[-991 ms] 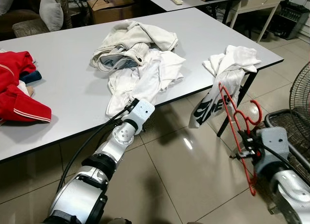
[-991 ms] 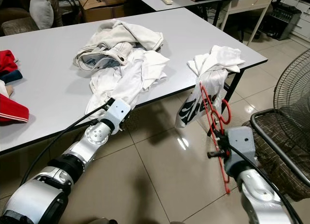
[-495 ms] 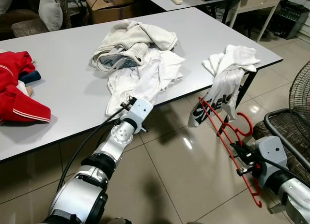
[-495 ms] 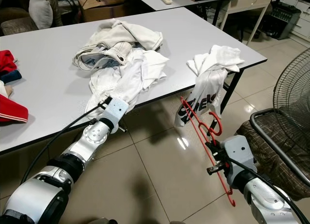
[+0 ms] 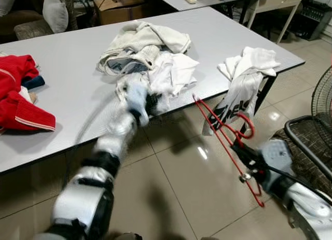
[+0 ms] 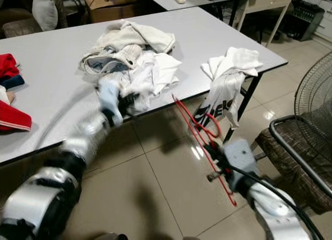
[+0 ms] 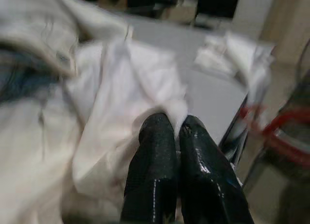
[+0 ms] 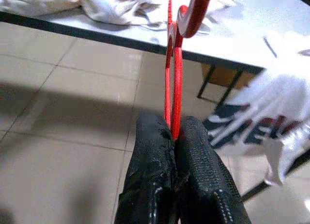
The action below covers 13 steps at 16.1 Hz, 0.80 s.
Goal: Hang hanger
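Two tools (image 8: 173, 132) clamped — hanger (image 8: 173, 88), white shirt (image 7: 126, 88)

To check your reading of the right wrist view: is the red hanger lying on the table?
No, the right gripper holds the hanger above the floor.

Grey table (image 5: 78, 79) ahead of me: white clothes pile (image 5: 148, 56), red garment (image 5: 21, 97) at its left edge, printed white shirt (image 5: 244, 82) drooping off the right corner. Fan (image 6: 314, 95) far right.
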{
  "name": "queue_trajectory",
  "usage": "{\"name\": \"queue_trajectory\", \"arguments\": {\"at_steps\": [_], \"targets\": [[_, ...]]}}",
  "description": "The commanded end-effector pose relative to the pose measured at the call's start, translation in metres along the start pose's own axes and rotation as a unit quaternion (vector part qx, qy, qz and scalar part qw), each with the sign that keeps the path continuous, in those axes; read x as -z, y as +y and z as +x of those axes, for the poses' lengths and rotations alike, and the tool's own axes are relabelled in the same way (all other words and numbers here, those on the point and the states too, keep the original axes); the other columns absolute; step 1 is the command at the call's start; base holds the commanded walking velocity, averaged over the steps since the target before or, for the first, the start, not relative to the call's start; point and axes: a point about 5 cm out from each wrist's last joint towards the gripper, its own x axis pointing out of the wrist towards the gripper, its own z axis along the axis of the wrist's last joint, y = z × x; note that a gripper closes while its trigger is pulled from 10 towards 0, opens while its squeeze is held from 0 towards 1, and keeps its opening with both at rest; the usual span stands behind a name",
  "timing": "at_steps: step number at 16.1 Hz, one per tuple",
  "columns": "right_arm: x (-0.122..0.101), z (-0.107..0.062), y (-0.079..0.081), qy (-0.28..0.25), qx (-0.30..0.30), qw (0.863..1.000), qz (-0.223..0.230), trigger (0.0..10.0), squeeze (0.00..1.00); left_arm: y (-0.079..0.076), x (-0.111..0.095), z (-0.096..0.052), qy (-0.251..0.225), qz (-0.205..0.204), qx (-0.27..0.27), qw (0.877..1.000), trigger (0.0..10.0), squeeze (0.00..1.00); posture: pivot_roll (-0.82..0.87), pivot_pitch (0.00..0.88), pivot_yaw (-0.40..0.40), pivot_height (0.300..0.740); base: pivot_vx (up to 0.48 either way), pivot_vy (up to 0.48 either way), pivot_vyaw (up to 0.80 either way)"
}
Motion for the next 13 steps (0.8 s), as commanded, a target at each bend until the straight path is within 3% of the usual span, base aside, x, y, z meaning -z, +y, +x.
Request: {"name": "queue_trajectory", "arguments": {"at_steps": [1,5,8,13], "targets": [[-0.002,0.007,0.006,-0.009,-0.023,1.000,-0.011,10.0,0.00,0.002,-0.018,0.002,-0.019,-0.004,0.031,0.999,0.0,0.00,-0.24,0.038,0.060,0.740,0.000,0.000,0.00],[-0.007,0.028,0.011,-0.025,-0.049,0.998,-0.034,10.0,0.00,-0.007,-0.030,-0.004,-0.012,0.033,0.119,0.992,0.0,0.00,-0.21,0.041,0.086,0.740,0.000,0.000,0.00],[-0.017,0.041,0.005,-0.040,-0.059,0.996,-0.045,10.0,0.00,-0.008,-0.034,-0.012,0.002,0.065,0.145,0.987,0.0,0.00,-0.18,0.054,0.082,0.740,0.000,0.000,0.00],[-0.020,0.058,-0.004,-0.038,-0.084,0.993,-0.069,10.0,0.00,-0.020,-0.032,-0.020,0.022,0.074,0.191,0.979,0.0,0.00,-0.18,0.057,0.072,0.740,0.000,0.000,0.00]]}}
